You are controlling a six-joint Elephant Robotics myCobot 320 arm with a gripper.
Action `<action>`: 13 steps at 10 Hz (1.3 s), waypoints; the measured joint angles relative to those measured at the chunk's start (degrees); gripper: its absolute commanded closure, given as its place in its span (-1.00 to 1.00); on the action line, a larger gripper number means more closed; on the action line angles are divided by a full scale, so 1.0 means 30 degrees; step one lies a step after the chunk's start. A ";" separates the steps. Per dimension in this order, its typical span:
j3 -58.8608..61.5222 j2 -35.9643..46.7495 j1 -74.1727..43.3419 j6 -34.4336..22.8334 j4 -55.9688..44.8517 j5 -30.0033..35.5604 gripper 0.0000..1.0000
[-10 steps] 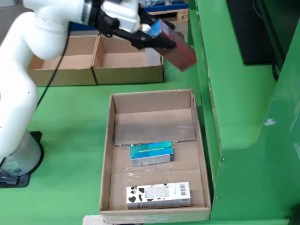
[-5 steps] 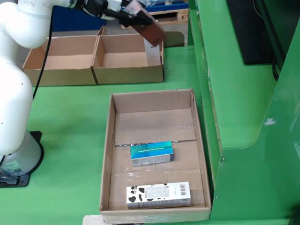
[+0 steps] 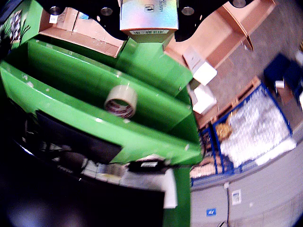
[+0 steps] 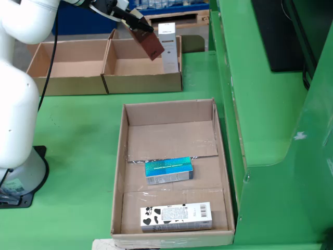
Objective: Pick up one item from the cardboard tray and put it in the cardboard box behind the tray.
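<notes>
Carton over the rear box, release step in hand

On the green worktop (image 4: 78, 135), the tray (image 4: 119, 172) keeps two cartons; the hand (image 4: 148, 40) grips a third, the carton (image 4: 167, 47), tilted over the box (image 4: 143, 83)'s inside. Best to straighten it before letting go, or it may catch the wall.

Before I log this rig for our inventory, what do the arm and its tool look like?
In the fixed view, the arm is glossy white with thick rounded segments on a grey flared base. A black cable hangs alongside it. The tool is black and narrow. In the view riding on the tool, its black mount shows silver round bolts. No markings are readable.
</notes>
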 measured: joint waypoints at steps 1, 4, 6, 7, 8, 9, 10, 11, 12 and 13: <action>0.0000 -0.0087 0.0410 -0.0117 -0.0763 -0.0147 1.00; 0.0000 -0.0673 0.1583 -0.0643 -0.0207 -0.0907 1.00; 0.0000 -0.1407 0.2900 -0.1260 0.1027 -0.1523 1.00; 0.0000 -0.1993 0.3223 -0.1670 0.1783 -0.1873 1.00; -0.0030 -0.2637 0.3720 -0.2287 0.2897 -0.2693 1.00; -0.0030 -0.2753 0.3837 -0.2287 0.3570 -0.2753 1.00; -0.0030 -0.2753 0.3897 -0.2287 0.4507 -0.2810 1.00; -0.0060 -0.5390 0.5770 -0.4890 0.8083 -0.6327 1.00; -0.0030 -0.5450 0.7617 -0.4683 1.1247 -0.7323 1.00; -0.0030 -0.5450 0.7677 -0.4683 1.1247 -0.7323 1.00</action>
